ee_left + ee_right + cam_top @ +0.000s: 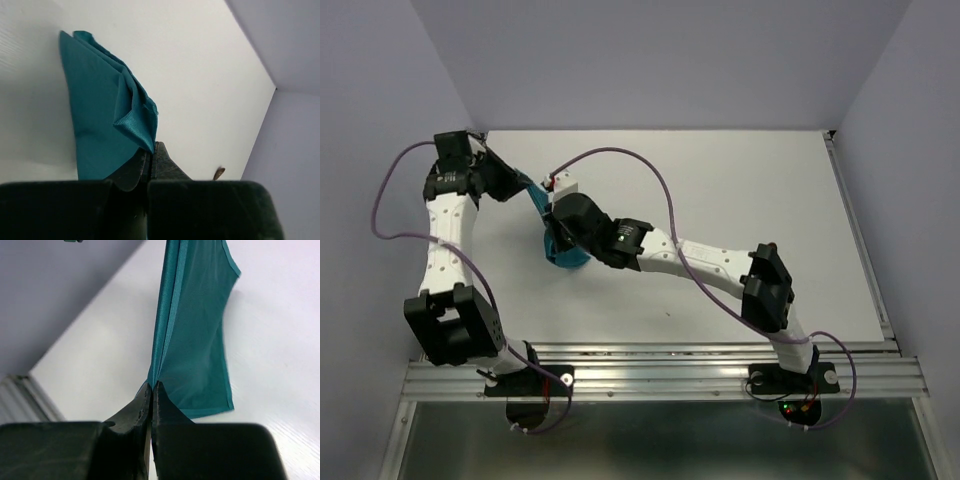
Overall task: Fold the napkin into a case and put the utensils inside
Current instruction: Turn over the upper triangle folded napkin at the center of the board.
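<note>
1. Where the overhead view is taken as reference, a white table is listed as the largest item. It is enclosed at the back and sides by pale lavender wall panels.
2. Left arm: white and black. It is extended up the left side of the table, and a purple cable is looped beside it.
3. Right arm: white and black. It is stretched leftward across the table toward the left arm, and a second purple cable is arched above it.
4. Napkin: teal, slightly shiny cloth, doubled into layers. It is held up between both grippers over the left half of the table. One folded edge is drawn taut between the two grips and the remainder is hung below. Whether its lower edge touches the table cannot be told.
5. Left gripper: the fingers are pressed together, and a bunched corner of the napkin is pinched at their tips.
6. Right gripper: the fingers are pressed together, and the napkin's folded edge is pinched between them.
7. Utensil: a small reddish-brown tip is seen in the left wrist view only. It is located at the far edge of the table by the wall, well apart from the napkin. Its type cannot be told.
</note>
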Robot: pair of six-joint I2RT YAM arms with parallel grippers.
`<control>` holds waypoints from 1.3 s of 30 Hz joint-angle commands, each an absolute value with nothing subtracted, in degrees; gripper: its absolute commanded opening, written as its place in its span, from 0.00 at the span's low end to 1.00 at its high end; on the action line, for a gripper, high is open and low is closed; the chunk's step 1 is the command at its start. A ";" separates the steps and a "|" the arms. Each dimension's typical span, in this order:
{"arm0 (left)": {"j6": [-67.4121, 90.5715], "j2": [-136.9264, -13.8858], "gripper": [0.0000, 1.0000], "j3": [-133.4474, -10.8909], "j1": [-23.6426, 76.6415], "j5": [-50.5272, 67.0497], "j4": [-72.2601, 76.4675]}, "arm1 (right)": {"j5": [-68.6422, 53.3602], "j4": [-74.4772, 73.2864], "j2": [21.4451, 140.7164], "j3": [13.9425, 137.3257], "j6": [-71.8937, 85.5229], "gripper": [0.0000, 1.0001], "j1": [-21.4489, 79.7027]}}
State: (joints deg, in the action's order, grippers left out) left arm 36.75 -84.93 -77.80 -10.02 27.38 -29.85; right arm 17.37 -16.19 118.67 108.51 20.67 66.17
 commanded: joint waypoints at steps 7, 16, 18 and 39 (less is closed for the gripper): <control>27.78 -74.53 0.00 -98.25 -14.85 7.57 -38.76 | -2.63 -7.92 117.16 116.81 22.50 0.01 68.03; 31.28 -80.22 0.00 -86.16 -3.45 0.80 -30.33 | -5.79 0.42 110.67 93.55 34.43 0.01 61.36; 33.47 -83.04 0.00 -83.86 2.16 -2.44 -26.91 | -7.29 4.37 109.26 84.35 38.12 0.01 58.90; 39.72 -109.86 0.00 -87.36 22.93 -4.57 -17.75 | -3.87 6.68 96.86 50.46 41.48 0.01 51.07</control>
State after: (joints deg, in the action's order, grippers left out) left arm 38.68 -108.68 -83.72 23.27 2.81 -27.16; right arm -0.58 11.40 99.11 53.58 41.82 50.15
